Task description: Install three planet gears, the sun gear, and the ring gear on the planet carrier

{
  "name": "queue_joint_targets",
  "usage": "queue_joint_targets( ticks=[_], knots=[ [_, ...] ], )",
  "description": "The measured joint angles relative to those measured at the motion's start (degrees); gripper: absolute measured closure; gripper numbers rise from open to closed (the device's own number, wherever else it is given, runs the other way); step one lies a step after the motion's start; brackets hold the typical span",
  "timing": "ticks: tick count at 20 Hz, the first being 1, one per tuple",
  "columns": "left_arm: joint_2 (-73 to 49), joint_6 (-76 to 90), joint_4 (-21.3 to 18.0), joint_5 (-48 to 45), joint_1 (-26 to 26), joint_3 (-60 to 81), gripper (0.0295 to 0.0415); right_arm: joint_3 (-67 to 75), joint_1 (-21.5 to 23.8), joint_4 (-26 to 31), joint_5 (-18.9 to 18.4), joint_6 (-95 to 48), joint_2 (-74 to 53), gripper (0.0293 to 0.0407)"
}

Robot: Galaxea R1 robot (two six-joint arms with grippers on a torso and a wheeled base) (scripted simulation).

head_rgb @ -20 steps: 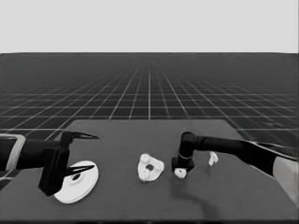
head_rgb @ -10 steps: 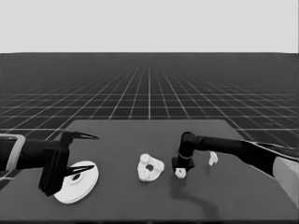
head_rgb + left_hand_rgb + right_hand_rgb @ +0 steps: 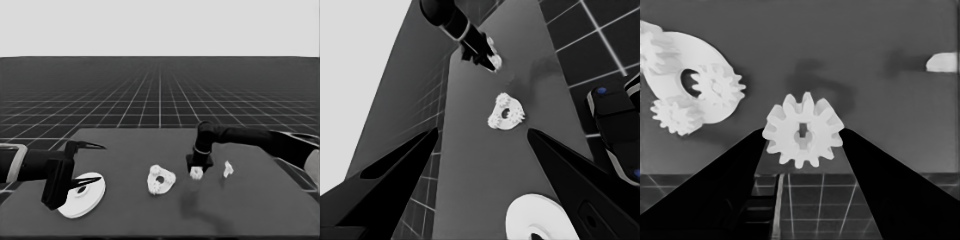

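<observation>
The right arm has risen: right gripper (image 3: 196,173) still clamps a gear (image 3: 803,131).
Carry it level toward the smaller round part (image 3: 161,180).

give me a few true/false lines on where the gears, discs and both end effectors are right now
1. The right end effector holds a gear between its fingers. True.
2. Gears already sit on the smaller round part. True.
3. The larger round part covers the smaller one. False: it lies apart at the table's left end, under the waiting left end effector.
4. The thin white piece lies left of the smaller round part. False: it lies right of the held gear.
</observation>
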Motion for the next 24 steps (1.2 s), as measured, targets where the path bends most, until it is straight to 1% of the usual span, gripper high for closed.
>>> queue_joint_targets(
  ticks=[1, 2, 3, 5, 10, 11, 12, 14, 24],
  knots=[
    [0.0, 0.0, 0.0, 0.0, 0.0, 0.0, 0.0326, -6.3, 0.3, 0.0, -0.9, 4.9, 8.7, 0.039],
    [0.0, 0.0, 0.0, 0.0, 0.0, 0.0, 0.0326, -11.7, 0.4, 0.2, -1.1, 6.1, 16.9, 0.039],
    [0.0, 0.0, 0.0, 0.0, 0.0, 0.0, 0.0326, -16.2, 0.5, 0.3, -1.0, 5.7, 21.7, 0.039],
    [0.0, 0.0, 0.0, 0.0, 0.0, 0.0, 0.0326, -21.5, 0.6, 0.4, -0.8, 4.5, 26.1, 0.039],
    [0.0, 0.0, 0.0, 0.0, 0.0, 0.0, 0.0326, -24.5, 0.6, 0.5, -0.7, 3.6, 28.2, 0.039],
    [0.0, 0.0, 0.0, 0.0, 0.0, 0.0, 0.0326, -25.9, -2.1, -2.3, 0.0, 2.8, 28.6, 0.039],
    [0.0, 0.0, 0.0, 0.0, 0.0, 0.0, 0.0326, -27.0, -4.0, -3.9, 0.6, 2.1, 28.9, 0.039],
    [0.0, 0.0, 0.0, 0.0, 0.0, 0.0, 0.0326, -28.2, -5.7, -5.4, 1.2, 1.4, 29.2, 0.039],
    [0.0, 0.0, 0.0, 0.0, 0.0, 0.0, 0.0326, -28.9, -7.0, -6.1, 1.5, 2.7, 29.4, 0.039]
  ],
)
